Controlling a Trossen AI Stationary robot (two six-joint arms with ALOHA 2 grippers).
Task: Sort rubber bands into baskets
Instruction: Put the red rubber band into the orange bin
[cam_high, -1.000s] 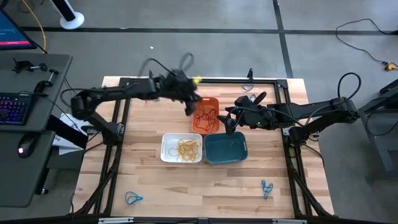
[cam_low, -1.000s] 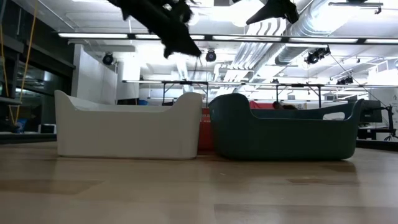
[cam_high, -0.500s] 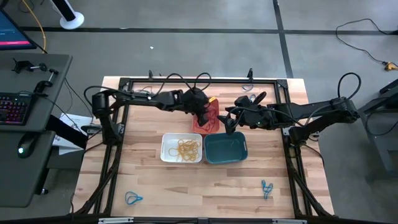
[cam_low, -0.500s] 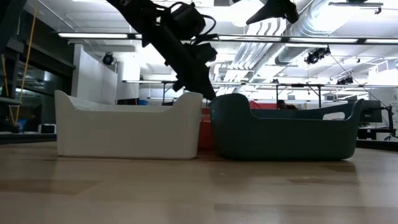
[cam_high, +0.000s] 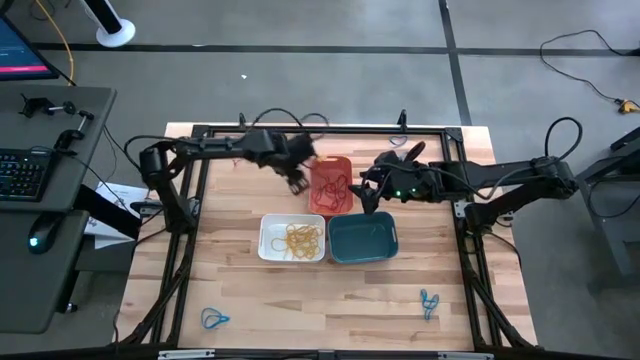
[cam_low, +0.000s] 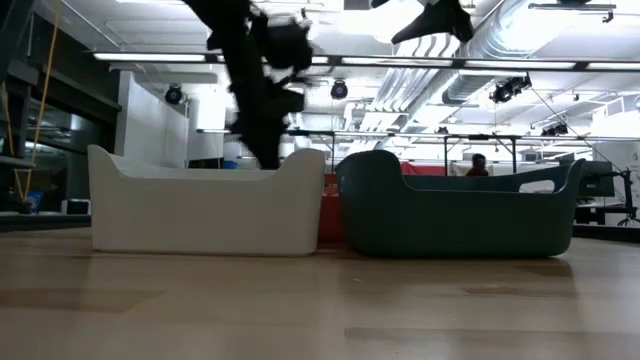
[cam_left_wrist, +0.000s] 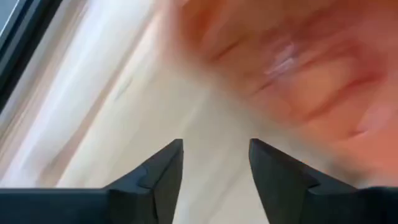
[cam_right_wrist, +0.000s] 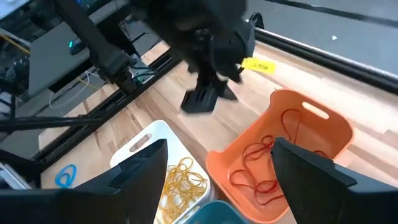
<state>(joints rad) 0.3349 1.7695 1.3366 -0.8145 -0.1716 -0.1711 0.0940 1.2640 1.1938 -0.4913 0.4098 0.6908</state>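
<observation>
Three baskets stand together mid-table. The orange-red basket (cam_high: 332, 186) holds red rubber bands (cam_right_wrist: 267, 163), the white basket (cam_high: 292, 238) holds yellow rubber bands (cam_high: 301, 238), and the teal basket (cam_high: 362, 237) shows none. My left gripper (cam_high: 298, 181) hangs open and empty above the bare wood, just left of the orange-red basket (cam_left_wrist: 292, 56). My right gripper (cam_high: 370, 197) hovers open and empty above the gap between the orange-red and teal baskets. Two blue rubber bands (cam_high: 215, 319) (cam_high: 429, 303) lie flat on the wood near the front edge.
A yellow tag (cam_right_wrist: 258, 65) is attached to my left gripper. A black frame (cam_high: 320, 128) runs round the table's edges. A desk with a keyboard (cam_high: 22, 170) stands off the left side. Bare wood lies in front of the baskets.
My left gripper swung toward the table's right and dipped low over the orange-red basket. It then drew back toward the table's left and now hangs beside that basket. My right gripper kept still.
</observation>
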